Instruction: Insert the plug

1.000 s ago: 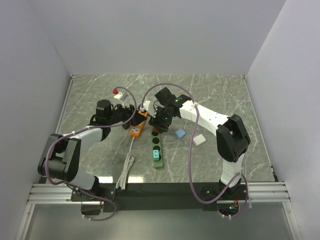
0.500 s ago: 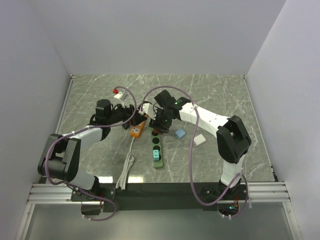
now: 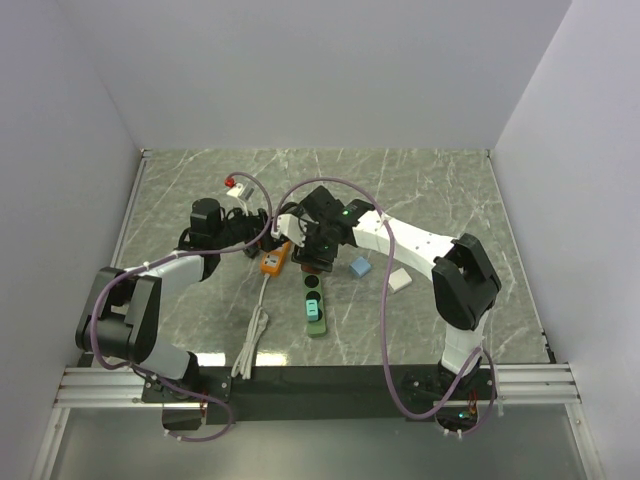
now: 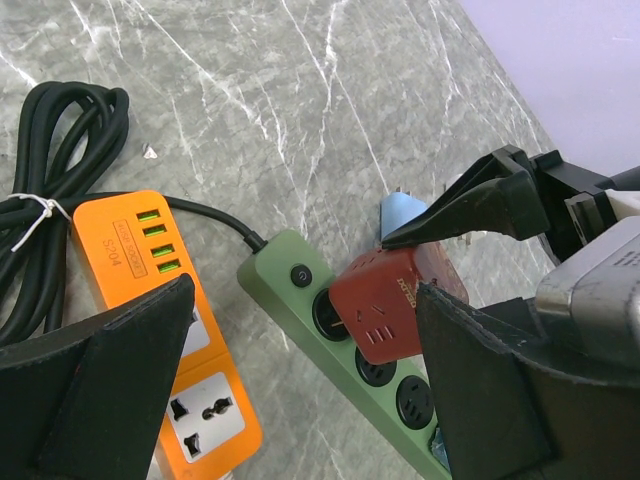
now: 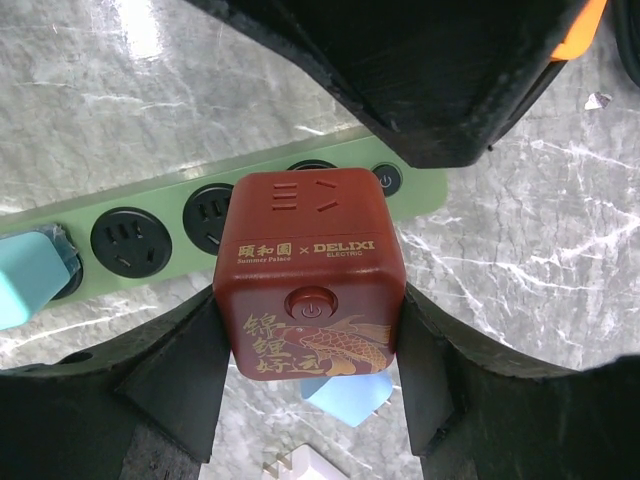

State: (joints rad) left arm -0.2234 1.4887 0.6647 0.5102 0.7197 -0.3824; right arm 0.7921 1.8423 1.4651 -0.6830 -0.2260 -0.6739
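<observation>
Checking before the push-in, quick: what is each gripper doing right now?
Left gripper: open, holding nothing.
Right gripper: closed on the red cube plug.

The dark red plastic cube plug [image 5: 310, 275] carried a gold fish-and-wave design and gold lettering, with paler red marks on its upper face. The long pale green plastic power strip [image 5: 425, 195] had black round sockets; the small plastic plug [image 5: 25, 275] was light blue. The orange plastic socket block [image 4: 110, 250] showed bright green ports and white socket faces. The stone-look surface [image 4: 300, 100] was grey-green, veined white.
</observation>
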